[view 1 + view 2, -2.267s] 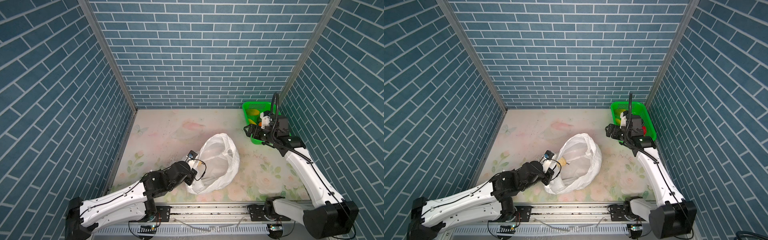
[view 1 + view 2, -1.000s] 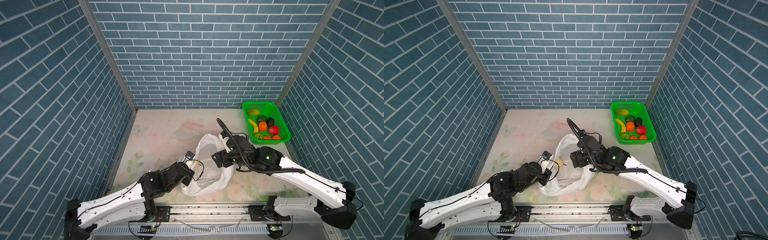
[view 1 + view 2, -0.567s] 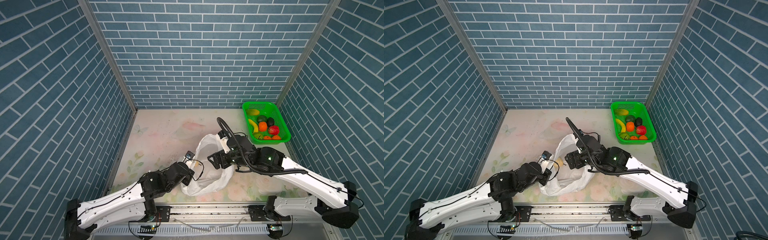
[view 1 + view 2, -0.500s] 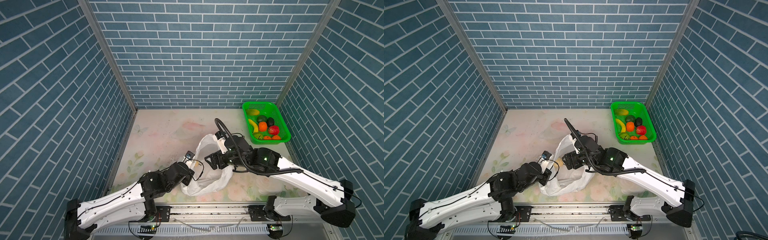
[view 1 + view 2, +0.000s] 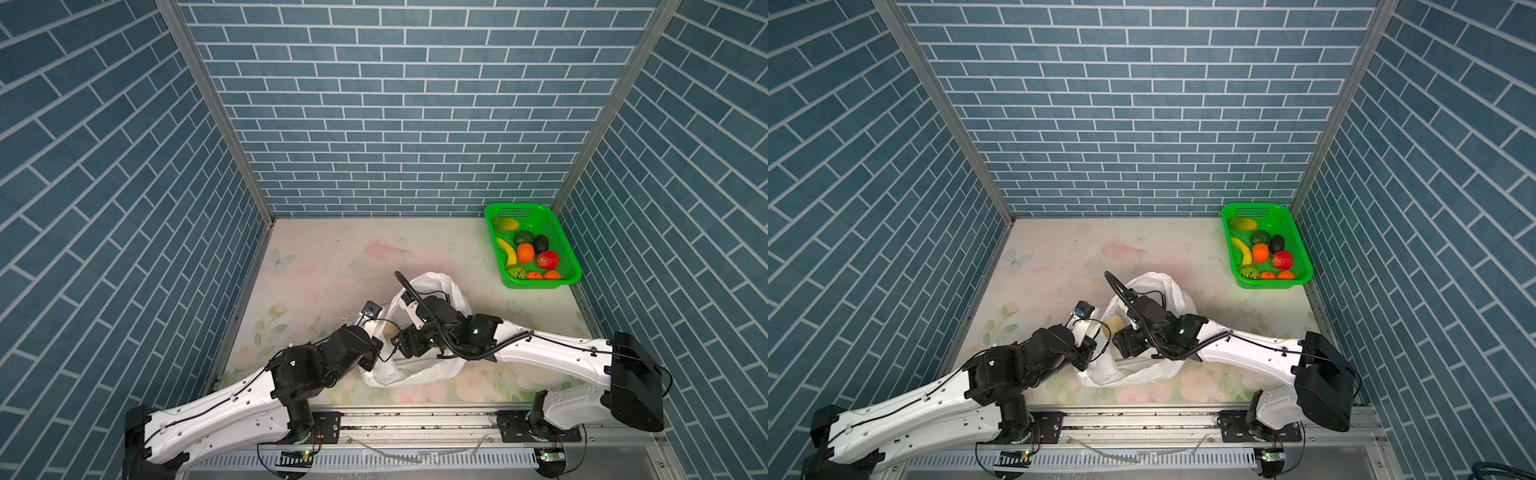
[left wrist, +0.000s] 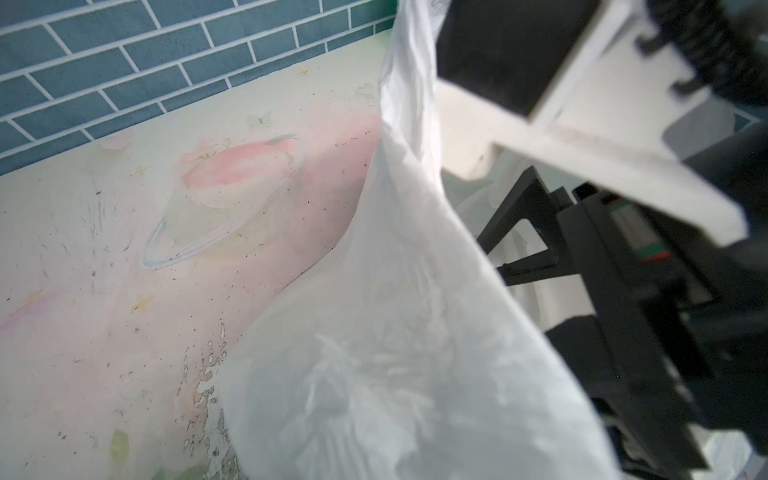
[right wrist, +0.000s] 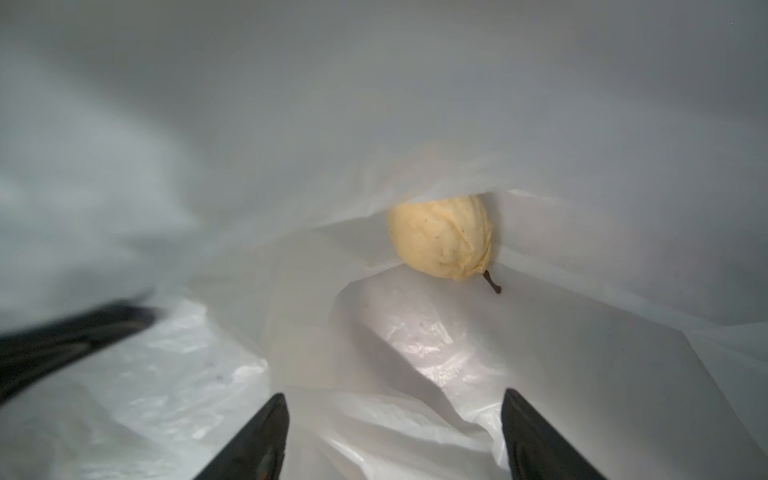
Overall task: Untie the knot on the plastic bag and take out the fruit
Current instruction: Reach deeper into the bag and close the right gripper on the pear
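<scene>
Right gripper [image 7: 394, 397] is inside the bag [image 7: 415, 353], jaws spread, empty. Pale fruit [image 7: 440, 239] lies ahead of them, half under plastic, stem end nearest. Left gripper [image 5: 376, 347] stays outside, clenched on the bag's rim.

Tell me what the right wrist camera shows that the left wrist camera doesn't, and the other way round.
Only the right wrist view: a cream fruit with a short stem, lying inside the white bag and partly under a fold, and the right gripper, open and short of it. Only the left wrist view: the flowered table, the brick wall and the bag's outer side. Both: the bag itself.
</scene>
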Robot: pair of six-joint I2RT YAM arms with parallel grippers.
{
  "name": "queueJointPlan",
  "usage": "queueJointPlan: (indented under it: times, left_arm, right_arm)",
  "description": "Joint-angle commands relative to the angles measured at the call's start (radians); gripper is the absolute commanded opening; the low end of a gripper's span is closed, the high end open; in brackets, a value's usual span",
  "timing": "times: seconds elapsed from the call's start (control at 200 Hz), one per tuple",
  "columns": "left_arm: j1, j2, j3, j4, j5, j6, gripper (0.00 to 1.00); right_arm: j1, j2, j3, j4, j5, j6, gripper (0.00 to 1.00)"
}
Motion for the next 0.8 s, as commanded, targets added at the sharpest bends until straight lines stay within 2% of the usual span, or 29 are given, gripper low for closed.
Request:
queueJointPlan:
  times: [0.0, 0.2, 0.455, 0.64, 0.795]
  left_arm:
    - [-0.002, -0.012, 0.024, -0.025, -0.025, 0.001, 0.0]
    - [-0.003, -0.014, 0.036, -0.031, -0.032, 0.017, 0.0]
    - [-0.001, 0.003, 0.071, -0.035, -0.018, 0.045, 0.0]
    - [-0.001, 0.03, 0.074, -0.036, 0.023, 0.061, 0.0]
    - [-0.001, 0.035, 0.067, -0.064, 0.057, 0.06, 0.0]
  right_arm:
    - [0.016, -0.002, -0.078, 0.1, 0.032, -0.012, 0.78]
    - [0.019, 0.051, -0.129, 0.134, 0.028, 0.011, 0.78]
    - [0.025, 0.15, -0.109, 0.224, 0.039, 0.056, 0.78]
    - [0.02, 0.208, -0.071, 0.328, 0.104, 0.109, 0.86]
    - [0.015, 0.251, -0.015, 0.378, 0.11, 0.136, 0.91]
